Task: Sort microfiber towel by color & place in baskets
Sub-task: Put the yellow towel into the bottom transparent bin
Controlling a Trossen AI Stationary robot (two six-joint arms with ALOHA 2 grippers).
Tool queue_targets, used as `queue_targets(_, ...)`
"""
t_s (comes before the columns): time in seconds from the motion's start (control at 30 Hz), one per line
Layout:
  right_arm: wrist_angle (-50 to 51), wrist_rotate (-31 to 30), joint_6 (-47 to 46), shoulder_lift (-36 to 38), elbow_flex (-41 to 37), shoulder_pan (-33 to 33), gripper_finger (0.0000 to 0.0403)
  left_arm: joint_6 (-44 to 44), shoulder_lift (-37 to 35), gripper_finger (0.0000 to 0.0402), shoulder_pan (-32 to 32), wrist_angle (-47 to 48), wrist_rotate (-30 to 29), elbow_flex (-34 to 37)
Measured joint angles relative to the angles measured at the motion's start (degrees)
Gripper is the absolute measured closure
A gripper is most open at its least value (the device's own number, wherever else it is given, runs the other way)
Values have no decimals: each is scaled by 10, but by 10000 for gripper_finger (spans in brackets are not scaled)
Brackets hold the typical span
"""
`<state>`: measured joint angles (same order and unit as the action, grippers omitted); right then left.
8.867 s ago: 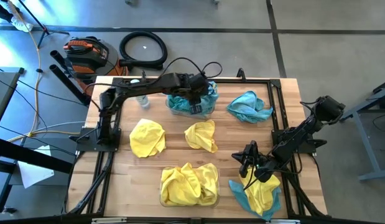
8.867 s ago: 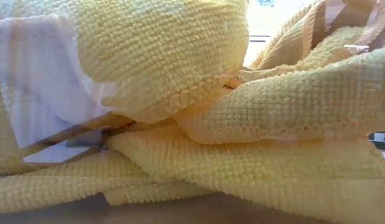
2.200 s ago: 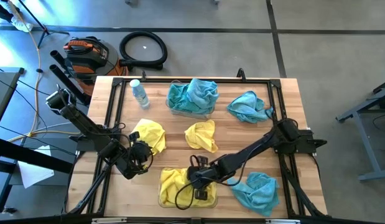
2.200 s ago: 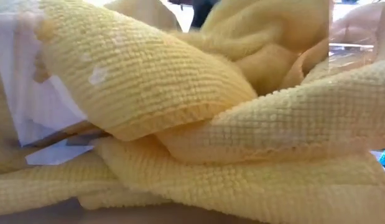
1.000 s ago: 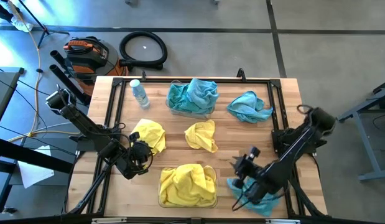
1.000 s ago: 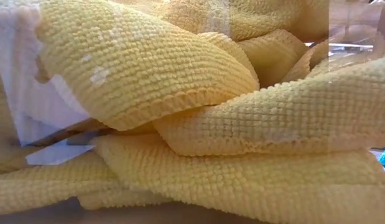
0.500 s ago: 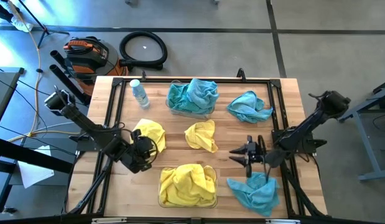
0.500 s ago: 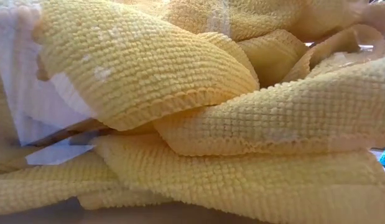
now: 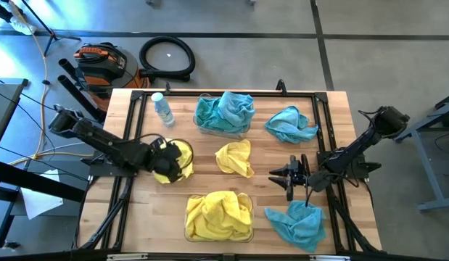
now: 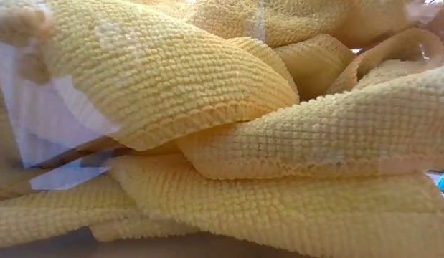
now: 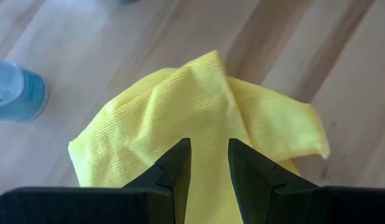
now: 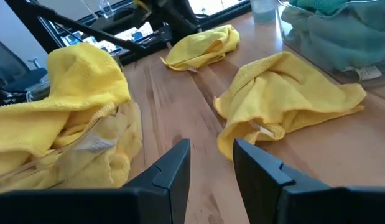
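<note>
Since a second ago the left gripper [image 9: 173, 161] has slid in from the near side onto the loose yellow towel [image 9: 177, 156] at the left of the tabletop, and the right gripper [image 9: 282, 176] has lifted off the teal towel [image 9: 297, 223] at the near right corner and now hangs over bare wood just above it.

Left one first: its fingers [image 11: 175, 167] are spread a bit with the crumpled yellow cloth under and between them, not clamped on it as far as I can see. Soft ribbed fabric, bunched into a rough triangle with one fold running up the middle. Right fingers [image 12: 172, 167] are apart too and carrying nothing.

Going outward: another loose yellow towel [image 9: 235, 158] sits wrinkled near the middle of the tabletop. The near basket [image 9: 191, 233] at the front edge is heaped with yellow towels spilling over its rim. The far basket [image 9: 202, 127] at the back edge is stuffed with teal ones, and one more teal towel [image 9: 291, 124] lies loose toward the far right corner. A small water bottle [image 9: 163, 109] stands near the far left corner.
</note>
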<state>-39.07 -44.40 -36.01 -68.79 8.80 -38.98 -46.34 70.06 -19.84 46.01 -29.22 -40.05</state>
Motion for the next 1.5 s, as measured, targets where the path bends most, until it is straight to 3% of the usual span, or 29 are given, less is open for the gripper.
queue_targets(0.2,0,0,0,0,0,0,286,38,6,305,62,-1,40,0)
queue_targets(0.47,0,0,0,0,0,0,286,46,48,305,87,-22,67,24)
queue_targets(0.77,-1,5,-1,0,0,0,286,44,66,307,106,-173,110,125)
queue_targets(0.83,-1,5,-1,0,0,0,286,36,67,321,107,-181,110,129)
queue_targets(0.97,-1,5,-1,0,0,0,286,48,59,387,100,-177,114,122)
queue_targets(1.13,-1,5,0,0,1,0,286,55,46,398,77,-110,117,64)
queue_targets(1.5,2,5,0,0,1,0,286,50,42,401,-26,112,26,-196)
